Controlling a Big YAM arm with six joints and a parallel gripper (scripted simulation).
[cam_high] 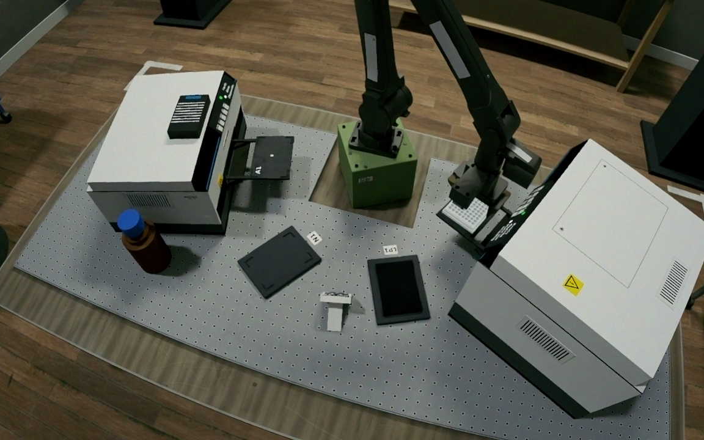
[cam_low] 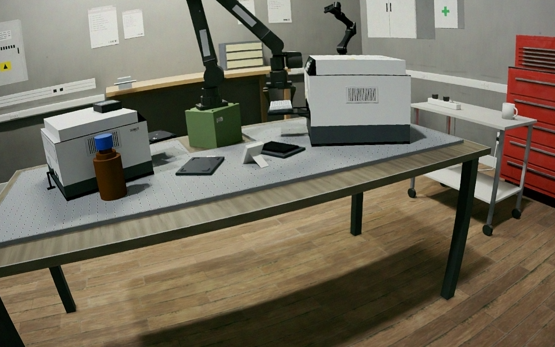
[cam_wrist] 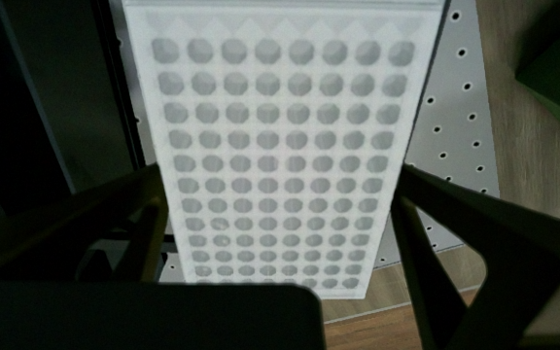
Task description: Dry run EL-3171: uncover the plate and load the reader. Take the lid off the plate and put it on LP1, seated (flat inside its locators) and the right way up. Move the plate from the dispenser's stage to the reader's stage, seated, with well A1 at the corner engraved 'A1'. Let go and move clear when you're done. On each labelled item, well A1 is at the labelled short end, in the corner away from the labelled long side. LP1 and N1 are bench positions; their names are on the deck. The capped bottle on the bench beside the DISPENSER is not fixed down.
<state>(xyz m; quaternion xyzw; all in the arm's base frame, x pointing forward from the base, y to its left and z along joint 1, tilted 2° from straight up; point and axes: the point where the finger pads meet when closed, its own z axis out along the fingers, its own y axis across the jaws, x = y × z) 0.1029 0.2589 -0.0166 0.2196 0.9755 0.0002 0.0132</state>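
My jaws [cam_high: 472,203] [cam_low: 281,101] are clenched on the long sides of the white plate [cam_high: 468,215] [cam_low: 279,106] [cam_wrist: 267,141], a wide, level hold that should keep the wells even. It sits at or just above the dark stage [cam_high: 456,222] [cam_low: 278,113], beside the big machine [cam_high: 623,219] [cam_low: 359,110] at 4 o'clock in the top view. I judge that machine the reader, since the capped bottle [cam_high: 146,249] [cam_low: 109,174] stands by the other, making that the dispenser [cam_high: 163,134] [cam_low: 68,157], toward 9 to 10. The dispenser's stage [cam_high: 274,156] carries no plate.

At about 5, LP1 [cam_high: 373,293] bears a dark rectangle [cam_high: 398,286] I take for the lid, parked so the wells stay uncovered. N1 [cam_high: 278,262] [cam_low: 199,165] shows bare corner brackets, between 8 and 9. I can't read well A1's corner; seating wants checking before I let go.

Beneath lies a perforated grey deck [cam_high: 223,322] [cam_low: 176,193] on a wood-edged bench; beyond are plank flooring [cam_high: 32,393] [cam_low: 249,276] and, in the exterior view, a red drawer cabinet [cam_low: 540,146] at 3.
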